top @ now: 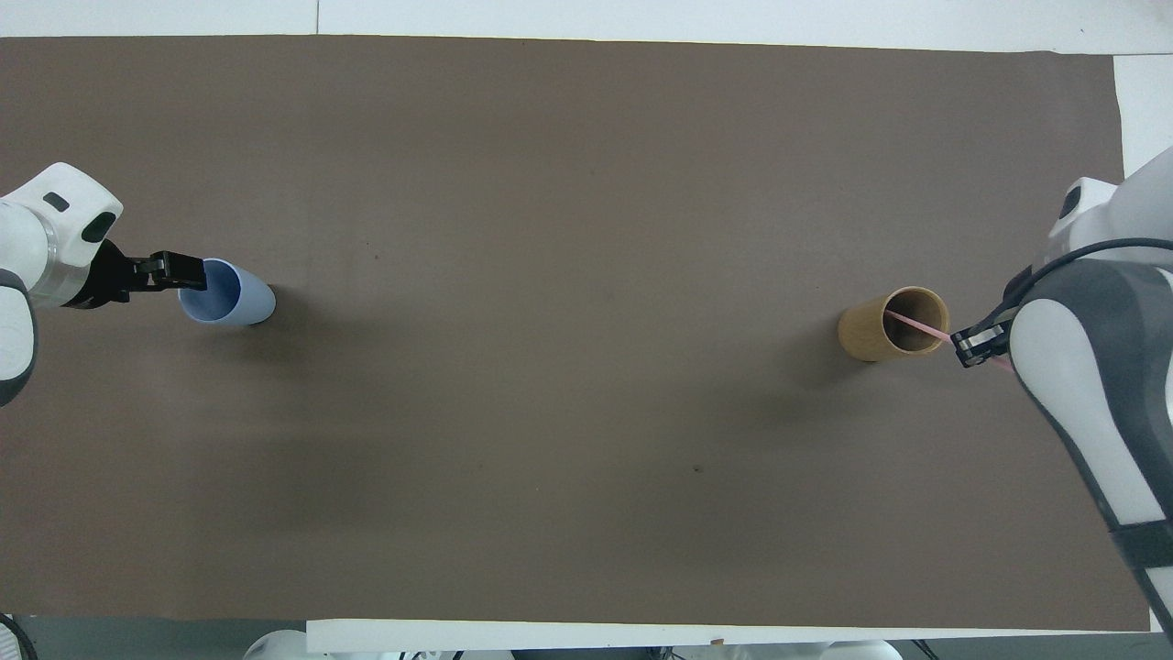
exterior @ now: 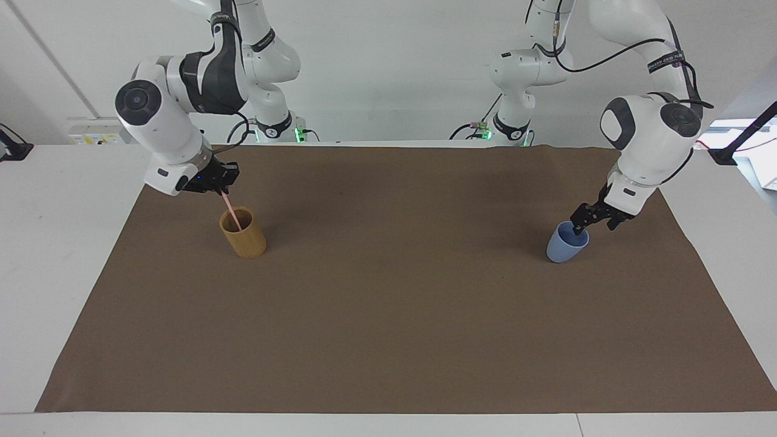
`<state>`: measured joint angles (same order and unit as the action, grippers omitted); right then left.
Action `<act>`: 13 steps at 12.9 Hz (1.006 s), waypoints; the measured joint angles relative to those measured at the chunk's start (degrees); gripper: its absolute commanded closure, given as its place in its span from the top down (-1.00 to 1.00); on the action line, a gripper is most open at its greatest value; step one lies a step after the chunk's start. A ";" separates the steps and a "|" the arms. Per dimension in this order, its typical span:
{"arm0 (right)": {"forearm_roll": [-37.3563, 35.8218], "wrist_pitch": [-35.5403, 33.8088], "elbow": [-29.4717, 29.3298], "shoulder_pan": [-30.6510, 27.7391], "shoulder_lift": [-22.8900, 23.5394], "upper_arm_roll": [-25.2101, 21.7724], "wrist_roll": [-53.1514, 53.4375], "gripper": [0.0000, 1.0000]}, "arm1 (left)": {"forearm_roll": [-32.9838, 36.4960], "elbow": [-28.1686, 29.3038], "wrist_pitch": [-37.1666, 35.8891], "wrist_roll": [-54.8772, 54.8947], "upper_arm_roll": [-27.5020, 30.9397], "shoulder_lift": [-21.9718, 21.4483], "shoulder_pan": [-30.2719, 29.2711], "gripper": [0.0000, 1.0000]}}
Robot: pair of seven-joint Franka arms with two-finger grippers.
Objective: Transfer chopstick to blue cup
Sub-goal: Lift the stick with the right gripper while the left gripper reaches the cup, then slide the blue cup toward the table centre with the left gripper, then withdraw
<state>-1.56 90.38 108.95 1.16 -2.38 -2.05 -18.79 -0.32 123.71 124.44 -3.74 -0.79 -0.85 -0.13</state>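
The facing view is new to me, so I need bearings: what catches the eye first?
The right gripper is shut on a pink chopstick whose lower end is inside the tan bamboo cup. At the left arm's end of the brown mat, the left gripper is open at the blue cup's rim.

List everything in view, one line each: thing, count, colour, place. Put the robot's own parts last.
chopstick: one, pale pink, slanting, lower end in the bamboo cup, upper end held by the right gripper.
bamboo cup: one, tan, upright on the cloth toward the right arm's end of the table.
blue cup: one, light blue, upright on the cloth toward the left arm's end.
cloth: one, brown, covering most of the table.
table: one, white, under the cloth.
right gripper: one, black, shut on the chopstick above the bamboo cup.
left gripper: one, black, fingers open at the blue cup's rim.
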 measured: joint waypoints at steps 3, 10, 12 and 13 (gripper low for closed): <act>0.00 -5.53 -6.04 0.08 0.31 0.17 0.00 -1.00 | 0.00 3.48 3.85 0.00 -0.17 0.32 -0.10 -1.00; 0.01 -26.18 -25.86 0.15 2.74 0.29 0.00 -1.00 | -0.10 2.13 8.89 -23.15 -1.14 1.89 14.40 -1.00; 0.09 -30.70 -32.06 0.13 4.88 0.29 0.00 -1.00 | -0.07 0.97 8.59 -38.63 -1.60 2.23 26.45 -1.00; 0.17 -30.97 -33.10 0.15 5.52 0.30 0.00 -1.00 | -0.07 0.75 8.30 -43.16 -1.73 2.53 30.69 -1.00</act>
<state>-1.39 59.41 75.85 1.31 3.14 -1.75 -18.79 -0.39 124.46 132.75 -46.90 -2.52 1.68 30.56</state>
